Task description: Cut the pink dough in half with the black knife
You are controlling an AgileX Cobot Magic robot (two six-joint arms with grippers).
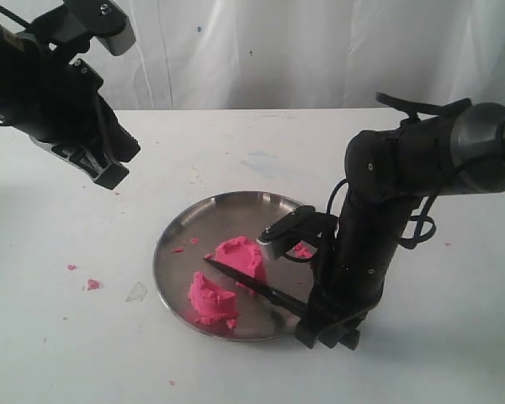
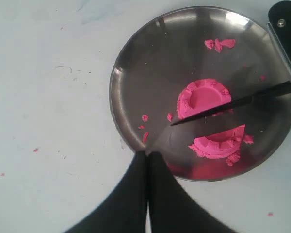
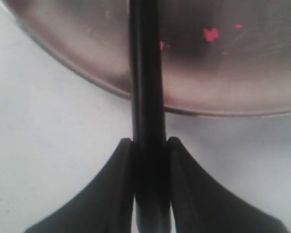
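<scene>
The pink dough lies in two halves on the steel plate (image 1: 164, 252): one half (image 1: 240, 254) toward the back, the other (image 1: 210, 299) near the front rim. The black knife (image 1: 252, 284) runs between them, its tip pointing left. My right gripper (image 1: 324, 324) is shut on the knife's handle (image 3: 146, 97) just off the plate's front right rim. In the left wrist view the blade (image 2: 223, 107) separates the two halves (image 2: 203, 97) (image 2: 218, 143). My left gripper (image 1: 109, 172) hangs shut and empty above the table at the back left, its tips (image 2: 148, 154) short of the plate's edge.
Small pink crumbs (image 1: 93, 284) and a clear scrap (image 1: 136, 292) lie on the white table left of the plate. More crumbs (image 2: 219, 43) sit inside the plate. A white curtain closes off the back.
</scene>
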